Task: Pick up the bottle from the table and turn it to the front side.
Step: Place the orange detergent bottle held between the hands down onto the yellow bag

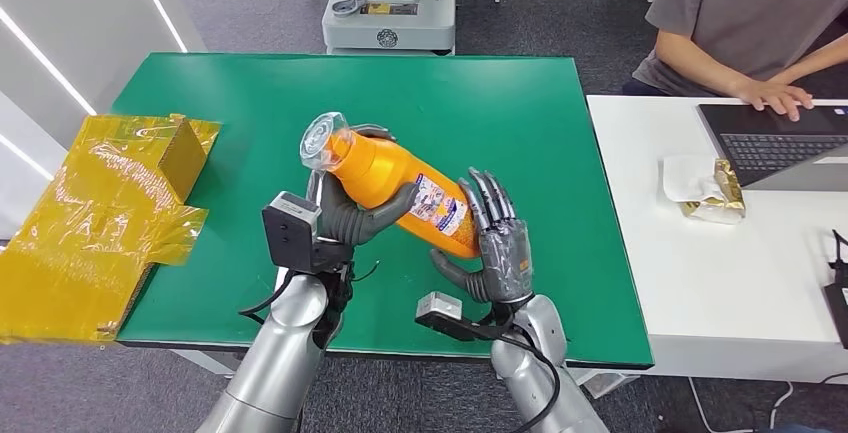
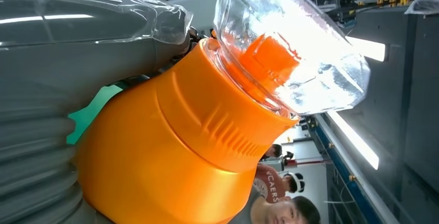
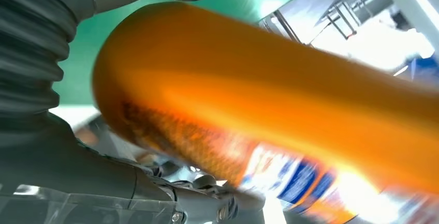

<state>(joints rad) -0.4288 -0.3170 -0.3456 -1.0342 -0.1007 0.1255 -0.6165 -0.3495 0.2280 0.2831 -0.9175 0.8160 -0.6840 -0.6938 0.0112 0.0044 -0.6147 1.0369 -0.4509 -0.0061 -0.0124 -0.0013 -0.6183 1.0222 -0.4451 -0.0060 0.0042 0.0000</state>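
In the middle of the head view, the orange bottle (image 1: 392, 185) is up off the green table (image 1: 530, 123). It lies tilted, with its clear cap (image 1: 325, 140) toward the upper left and its label (image 1: 443, 207) toward the lower right.

The left hand (image 1: 352, 215) wraps its fingers tight around the upper part of the bottle, near the cap. The right hand (image 1: 497, 243) cups the bottom end, with its fingers spread against the bottle; I cannot tell if it really grips it.

What could go wrong: the bottle looks smooth and round. If one hand lets go to turn it, the bottle might slip and fall on the table. It could also spin too far, so the label ends up facing the wrong way.

At the left edge there is crinkly yellow foil wrap (image 1: 95, 223), well apart from the hands. A grey machine (image 1: 390, 3) stands behind the table at the top. On the right, a person (image 1: 745, 23) sits at a white desk (image 1: 700, 283) with a laptop (image 1: 780, 138) and a small foil pack (image 1: 715, 193). Nothing blocks the hands.
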